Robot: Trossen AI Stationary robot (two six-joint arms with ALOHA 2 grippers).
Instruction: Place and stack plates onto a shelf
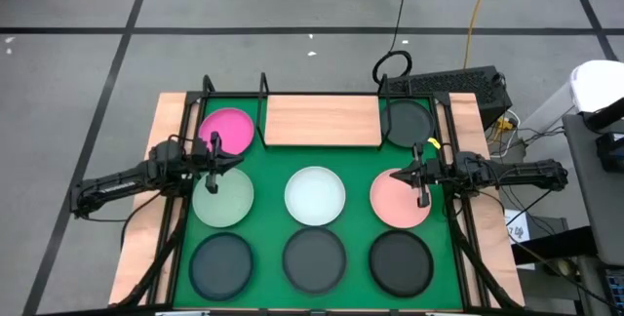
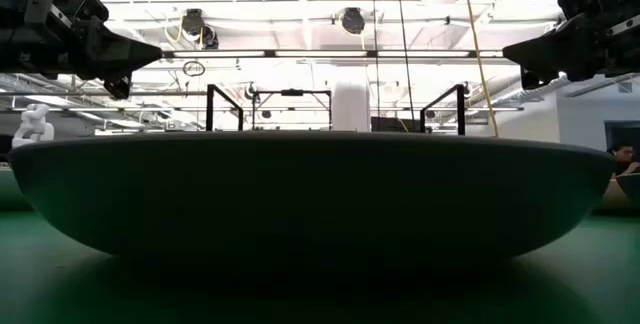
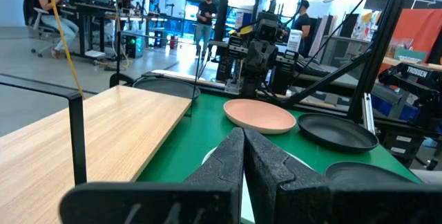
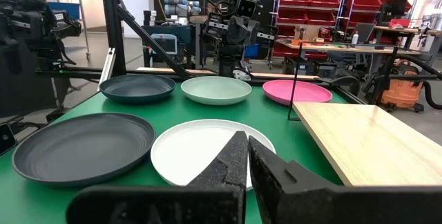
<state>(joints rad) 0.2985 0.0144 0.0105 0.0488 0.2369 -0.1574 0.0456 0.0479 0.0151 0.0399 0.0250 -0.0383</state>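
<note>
Eight round plates lie flat on the green mat (image 1: pixel 268 175): hot pink (image 1: pixel 226 129), pale green (image 1: pixel 223 199), white (image 1: pixel 315 196), salmon (image 1: pixel 395 207) and several dark ones, such as the near middle plate (image 1: pixel 315 257) that fills the low view (image 2: pixel 310 194). The light-wood shelf (image 1: pixel 323 121) lies bare at the mat's far edge. My left gripper (image 1: pixel 232 160) hovers shut between the hot pink and pale green plates. My right gripper (image 1: pixel 398 174) hovers shut over the salmon plate's far edge. Both sets of fingers show closed together in the wrist views (image 3: pixel 243 156) (image 4: pixel 247 156).
Black frame posts (image 1: pixel 207 87) stand at the mat's far corners and rails run along both sides. A dark plate (image 1: pixel 408 123) lies right of the shelf. A thin black upright (image 4: pixel 295 79) stands at the shelf's corner. People and workshop gear show in the room beyond the table.
</note>
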